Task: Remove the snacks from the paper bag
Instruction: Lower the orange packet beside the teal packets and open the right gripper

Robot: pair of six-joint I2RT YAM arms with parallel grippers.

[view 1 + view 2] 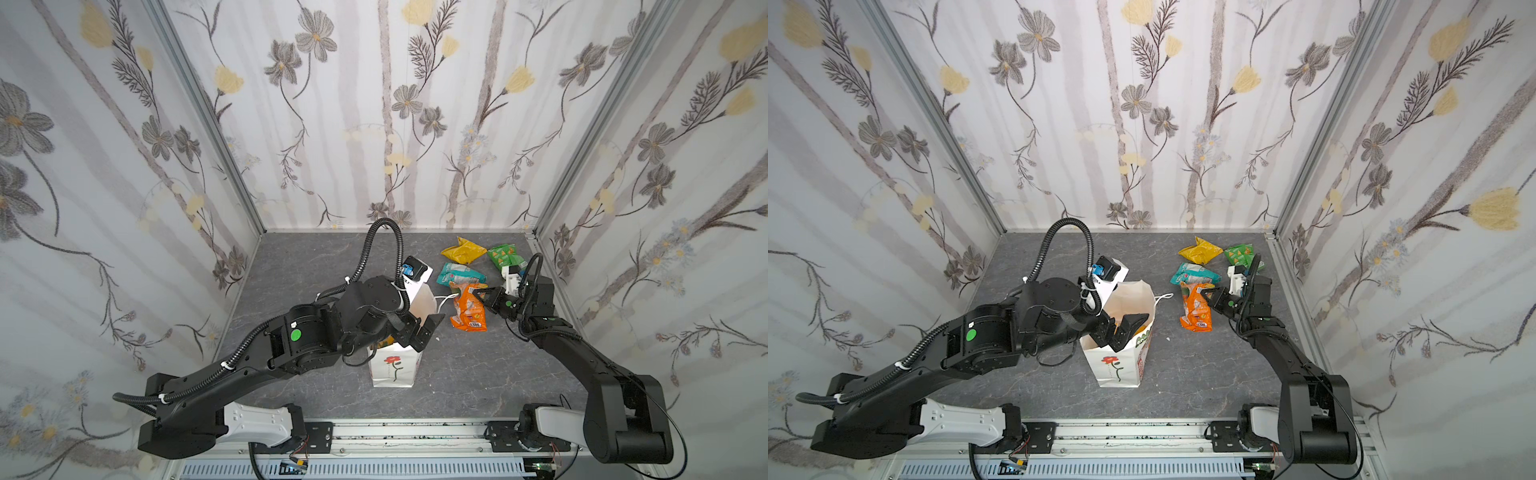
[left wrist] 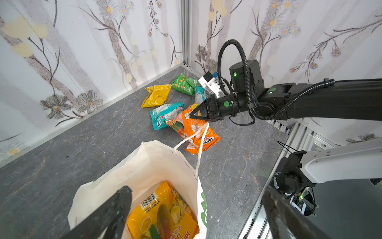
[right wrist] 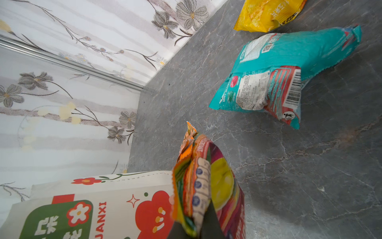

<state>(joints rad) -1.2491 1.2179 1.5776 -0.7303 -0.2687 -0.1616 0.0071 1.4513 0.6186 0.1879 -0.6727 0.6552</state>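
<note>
The white paper bag (image 1: 392,370) (image 1: 1117,365) stands upright near the table's front middle, its mouth open. One orange-yellow snack (image 2: 163,213) lies inside it. My left gripper (image 1: 422,332) (image 2: 196,189) hovers open over the bag's mouth, holding nothing. To the right of the bag, my right gripper (image 1: 482,294) (image 3: 198,227) is shut on one end of an orange snack (image 1: 467,311) (image 3: 202,175) whose other end lies on the table. Beyond it lie a teal snack (image 1: 461,273), a yellow one (image 1: 462,250) and a green one (image 1: 503,255).
A second teal packet (image 2: 199,95) shows partly behind my right wrist. The bag's cord handle (image 2: 198,144) hangs over the held orange packet. Patterned walls close in the back and both sides. A metal rail (image 1: 407,436) runs along the front edge.
</note>
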